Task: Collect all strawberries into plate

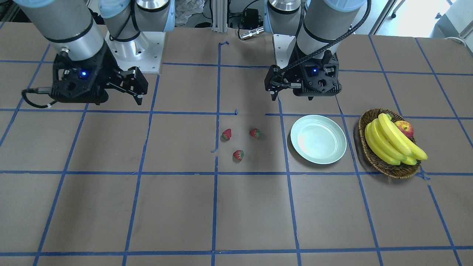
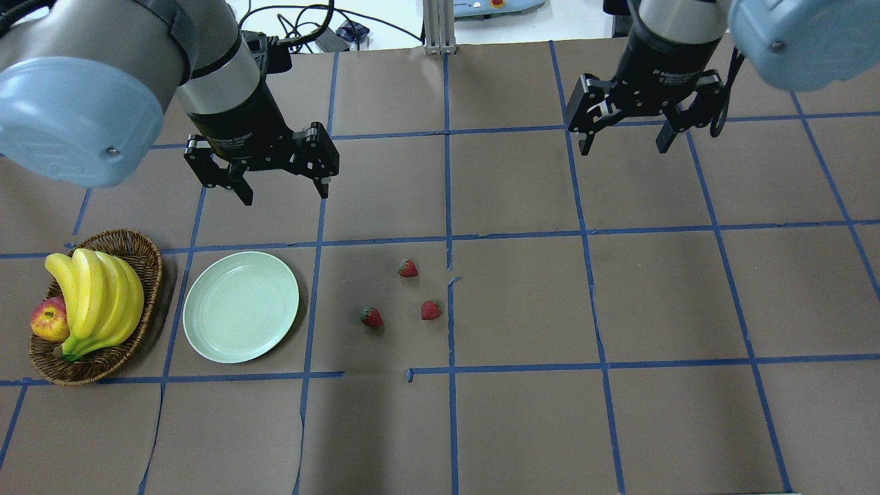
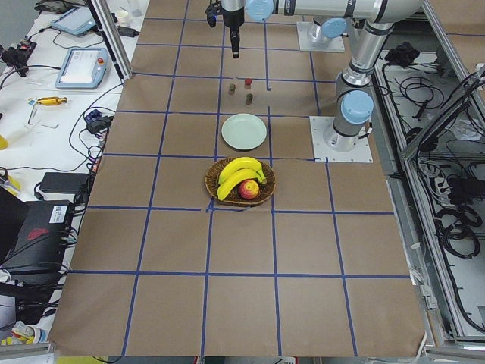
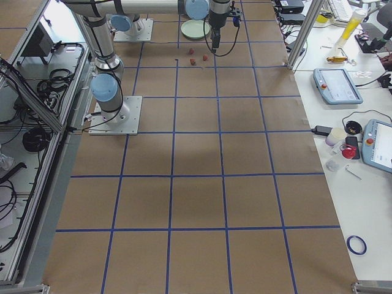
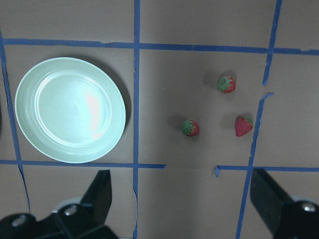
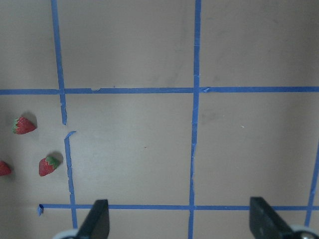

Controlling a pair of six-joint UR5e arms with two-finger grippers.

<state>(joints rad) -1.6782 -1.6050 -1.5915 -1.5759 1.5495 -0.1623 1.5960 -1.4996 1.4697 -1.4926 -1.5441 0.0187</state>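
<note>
Where blue tape lines [image 2: 447, 206] divide the brown table [image 2: 522, 426] into squares, the holdings stand as follows.

1. Strawberries, 3, red with green caps. All lie on the bare table in 1 square, near the middle and outside the plate.
   - Strawberry A [image 2: 408, 268]: farthest of the 3 from the overhead camera.
   - Strawberry B [image 2: 371, 317]: nearest of the 3 to the plate, though apart from it.
   - Strawberry C [image 2: 431, 311]: just beside the central tape line.
   - No berry touches another.
2. Plate [image 2: 240, 306], 1, round, pale mint-green and glossy, with a raised rim. It lies flat in the next square on the robot's left, between the strawberries and the basket.
3. Basket [image 2: 148, 258], 1, brown wicker, just beside the plate on the robot's far left. It holds a bunch of yellow bananas [image 2: 96, 295] and 1 red-yellow apple [image 2: 48, 320] tucked against them.
4. Left gripper [image 2: 284, 192], black, hanging above the table and well apart from the plate. Its 2 fingers are spread wide, touching no object. Its wrist view takes in the plate and all 3 berries.
5. Right gripper [image 2: 624, 146], black, hanging above the robot's right half of the table, well apart from the berries. Its 2 fingers are likewise spread wide. Its wrist view shows 2 berries whole and a 3rd cut off at the left edge.
</note>
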